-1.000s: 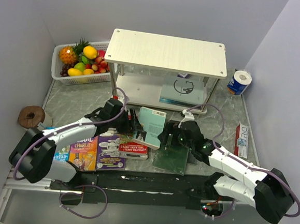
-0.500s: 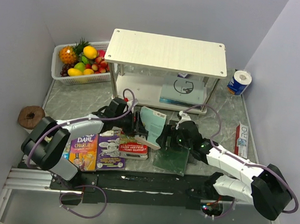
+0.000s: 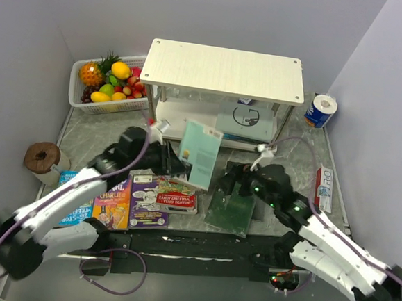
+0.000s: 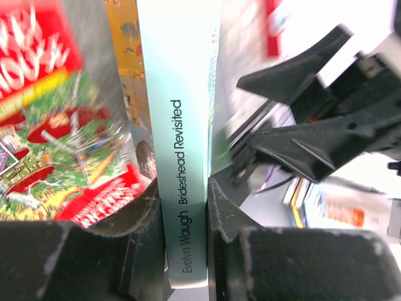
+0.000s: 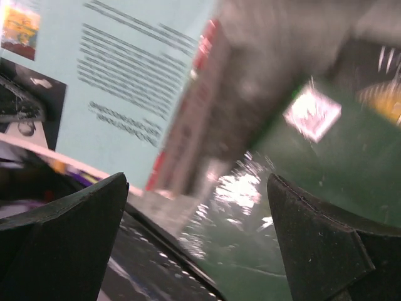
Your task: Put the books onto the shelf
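Teal paperback [image 3: 199, 154] was found lifted off the desk [image 3: 98, 132], tilted on edge just in front of the shelf [image 3: 224, 72]. Your left jaws were clenched on it at the spine end. The left wrist view showed the fingers [image 4: 141, 219] pressed against both covers, with the spine turned to the camera. Your right jaws stood wide apart and grasped nothing. They hung low over the dark green book [image 3: 232, 210], which lay flat on the desk.

Judgement: the step in hand was carrying the teal paperback to the shelf.
- The grip sat near one edge, so the free end was likely to sag or swing, and a slow, level carry was advisable.
- You were best advised to clear the front edge of the boards before pushing in, and to let go only once the book rested on wood.
- The lower tier already held a grey-teal book [image 3: 249, 119], so that gap looked the tighter approach.
- The right arm was better held back from the teal book's path.

Writing: the spine read "Evelyn Waugh" and "Brideshead Revisited". Print on the teal back cover in the right wrist view was too blurred to read. Lettering on the orange book [image 3: 112, 203] included "DAHL" and "CHARLIE"; that on the purple book [image 3: 145, 200] could not be made out.
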